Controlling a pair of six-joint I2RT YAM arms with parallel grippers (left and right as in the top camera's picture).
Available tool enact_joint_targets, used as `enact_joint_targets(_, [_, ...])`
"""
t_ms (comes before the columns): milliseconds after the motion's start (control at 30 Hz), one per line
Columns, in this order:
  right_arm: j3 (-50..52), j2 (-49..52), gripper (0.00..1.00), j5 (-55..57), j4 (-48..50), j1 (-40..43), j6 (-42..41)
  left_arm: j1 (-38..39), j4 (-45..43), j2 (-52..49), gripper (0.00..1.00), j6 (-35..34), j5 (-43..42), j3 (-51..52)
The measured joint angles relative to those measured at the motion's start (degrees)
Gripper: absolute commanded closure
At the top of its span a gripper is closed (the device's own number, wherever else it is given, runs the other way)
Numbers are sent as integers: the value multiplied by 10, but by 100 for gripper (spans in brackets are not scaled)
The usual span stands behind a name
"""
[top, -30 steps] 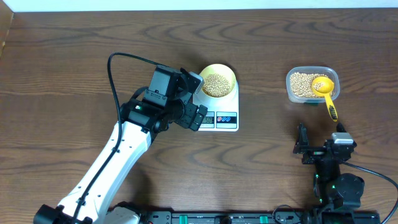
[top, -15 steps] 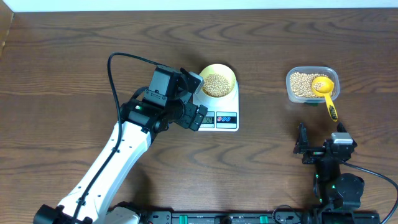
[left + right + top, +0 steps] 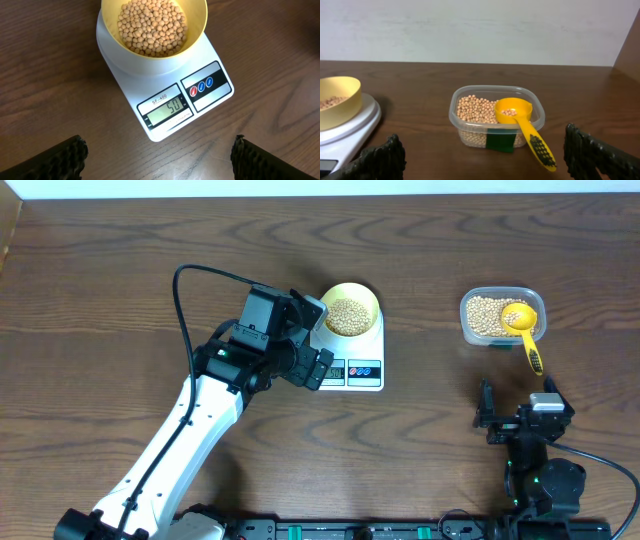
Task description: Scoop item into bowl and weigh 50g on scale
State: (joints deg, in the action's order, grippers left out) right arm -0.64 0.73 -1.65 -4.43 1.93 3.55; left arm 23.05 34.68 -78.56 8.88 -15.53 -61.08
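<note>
The pale yellow bowl [image 3: 372, 301] stands on the white scale [image 3: 372, 378], partly filled with beige beans [image 3: 347, 316]. In the left wrist view the beans [image 3: 152, 25] cover the bottom of the bowl [image 3: 150, 61] and the display [image 3: 167, 109] on the scale [image 3: 215, 102] reads 50. My left gripper [image 3: 318, 340] hovers over the scale's left front, open, with nothing between its fingers [image 3: 55, 160]. My right gripper [image 3: 517, 410] is held above the table at the near right, open and empty, facing the tub. The bowl [image 3: 337, 107] and scale [image 3: 350, 132] also show at the left of the right wrist view.
A clear plastic tub [image 3: 466, 325] of beans [image 3: 475, 109] sits at the right. A bright yellow scoop [image 3: 524, 330] rests in it, its handle [image 3: 540, 150] sticking out over the near rim toward my right gripper [image 3: 485, 155]. A wall rises behind the table.
</note>
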Motion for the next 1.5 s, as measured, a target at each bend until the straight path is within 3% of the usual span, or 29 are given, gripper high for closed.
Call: enact_joint_targets(1500, [0, 0, 1, 1, 0, 0, 13, 0, 0, 0, 6, 0, 0, 0])
